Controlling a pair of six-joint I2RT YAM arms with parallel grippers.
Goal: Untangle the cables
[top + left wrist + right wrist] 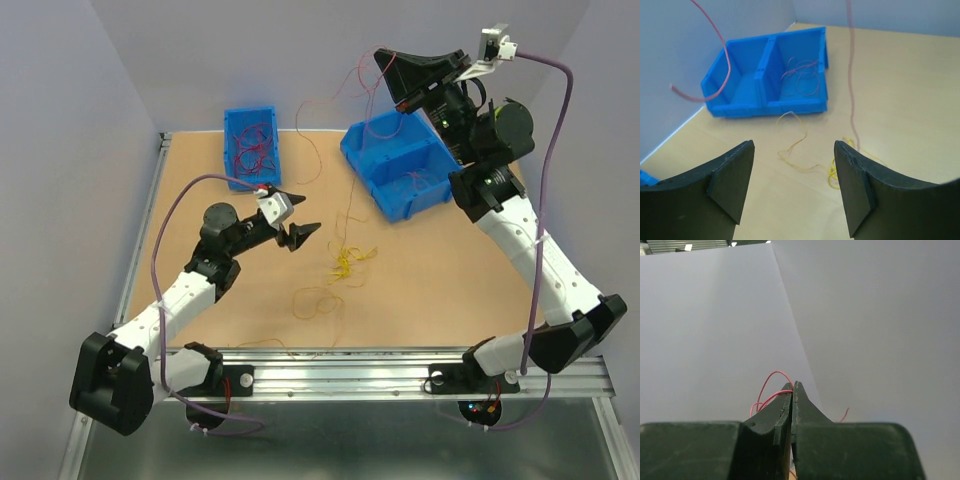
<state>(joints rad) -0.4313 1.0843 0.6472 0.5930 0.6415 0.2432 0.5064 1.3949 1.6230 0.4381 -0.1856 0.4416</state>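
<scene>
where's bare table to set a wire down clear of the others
Free: table between yellow wires and right arm; also the strip left of the small bin. Crowded: the middle, with the orange loop too, and between small and big bin, where red wire hangs from the right gripper.

A cable tangle (343,264) is spread on the surface (440,285) ahead of the left jaws. A divided bin (372,172) is set beyond it, below the raised right jaws, between which a strand (775,372) is pinched. A second bin (230,140) is placed left of the left jaws.
</scene>
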